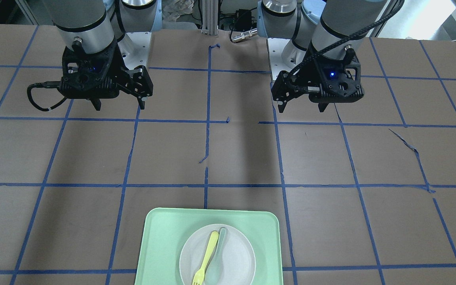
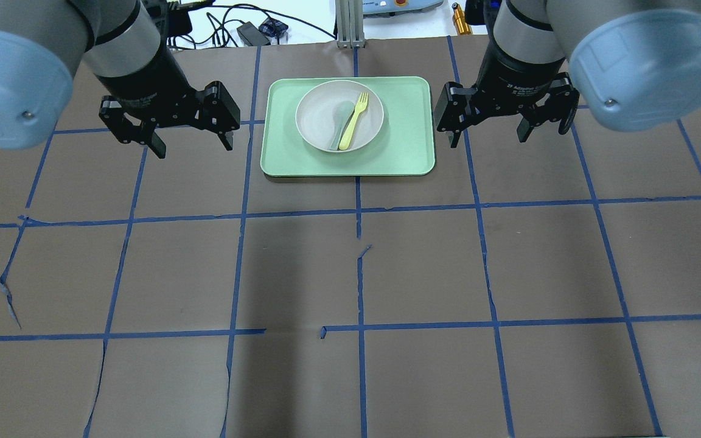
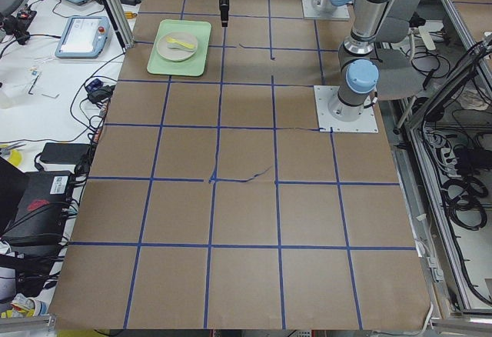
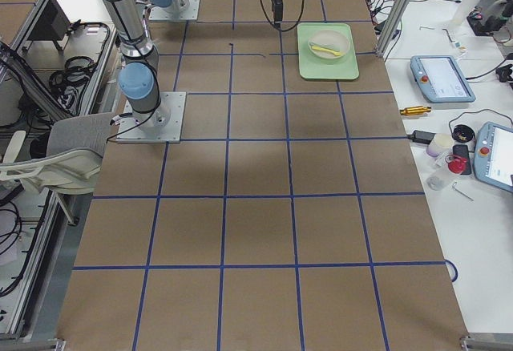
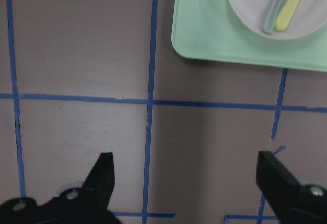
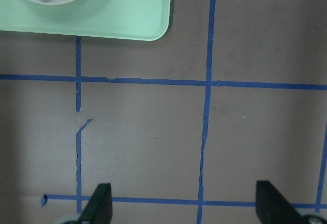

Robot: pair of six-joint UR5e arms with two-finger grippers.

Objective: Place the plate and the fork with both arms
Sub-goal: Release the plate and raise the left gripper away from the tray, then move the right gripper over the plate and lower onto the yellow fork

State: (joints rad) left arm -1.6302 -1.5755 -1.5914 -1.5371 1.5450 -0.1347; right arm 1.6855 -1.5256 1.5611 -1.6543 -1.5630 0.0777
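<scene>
Nothing looks begun: the plate (image 2: 319, 109), with the fork (image 2: 354, 120) and a spoon (image 2: 339, 120) on it, sits on the tray (image 2: 411, 152) far centre, while the left gripper (image 2: 193, 148) and right gripper (image 2: 487, 140) hover wide, empty, either side.

On the right gripper (image 2: 488, 140) you can read no lettering.

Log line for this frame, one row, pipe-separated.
left gripper open, empty | right gripper open, empty | plate on tray | fork and spoon on plate, side by side | nothing grasped yet
</scene>
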